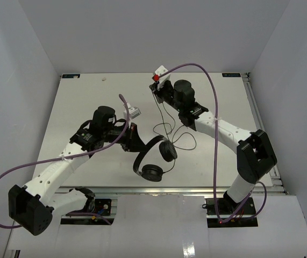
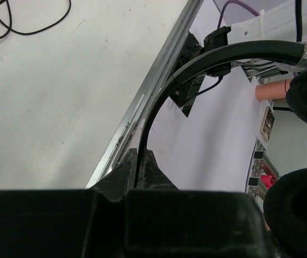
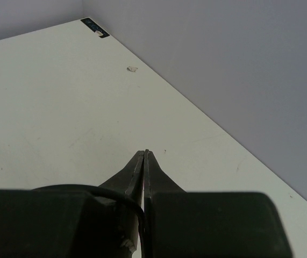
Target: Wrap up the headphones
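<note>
Two grasps are in place, and that is about all you can count as done. Your left gripper (image 2: 141,155) is clenched on the thin headband (image 2: 239,51) of the headphones (image 1: 152,172), which sit near the front edge of the table (image 1: 88,97), between the two arms. Whether the earcups (image 1: 168,150) rest on the surface or hang just clear of it, I cannot tell from above.

Your right gripper (image 3: 144,156) is further out toward the back of the table, jaws pressed together with the cable (image 3: 118,194) pinched between them (its wrist view shows the thin black line running along one finger into the gap). From there the cable runs back toward the headphones in loose loops lying on the table between the two grippers.

No turn of cable shows around the headband or either cup in any view. So, by my reading, you are at the very start: the headphones are anchored on one side and the cable is caught on the other, but all the winding is left, as is tucking in the free end.
</note>
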`<state>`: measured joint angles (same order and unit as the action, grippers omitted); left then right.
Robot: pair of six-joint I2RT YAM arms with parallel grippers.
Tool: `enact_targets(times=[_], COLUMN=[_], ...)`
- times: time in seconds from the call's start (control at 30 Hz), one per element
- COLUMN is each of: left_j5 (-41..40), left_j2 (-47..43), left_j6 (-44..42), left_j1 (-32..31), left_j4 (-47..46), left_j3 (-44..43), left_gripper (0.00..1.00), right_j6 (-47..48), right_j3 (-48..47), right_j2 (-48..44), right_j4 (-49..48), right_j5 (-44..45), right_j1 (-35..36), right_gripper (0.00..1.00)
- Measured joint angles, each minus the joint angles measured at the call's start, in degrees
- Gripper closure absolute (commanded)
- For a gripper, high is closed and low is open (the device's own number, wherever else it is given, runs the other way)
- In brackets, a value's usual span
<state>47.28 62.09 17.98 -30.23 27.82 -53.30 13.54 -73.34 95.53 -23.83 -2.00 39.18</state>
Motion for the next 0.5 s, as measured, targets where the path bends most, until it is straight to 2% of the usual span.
enact_targets(times=[0.27, 0.5], left_j5=[-6.5, -12.7], left_j2=[1.2, -2.8], left_j6=[-0.7, 0.5], left_j1=[-0.5, -0.5], left_j4=[-2.8, -4.6], left_j3=[-0.1, -2.5], left_gripper=[1.0, 1.0], right_j6=[-1.0, -3.4], right_j3=[3.8, 6.5], right_j2=[0.1, 0.2], right_j4=[-2.8, -3.3], right_j5=[-1.7, -3.2], right_j1=[-0.9, -0.9], right_gripper=[0.92, 0.92])
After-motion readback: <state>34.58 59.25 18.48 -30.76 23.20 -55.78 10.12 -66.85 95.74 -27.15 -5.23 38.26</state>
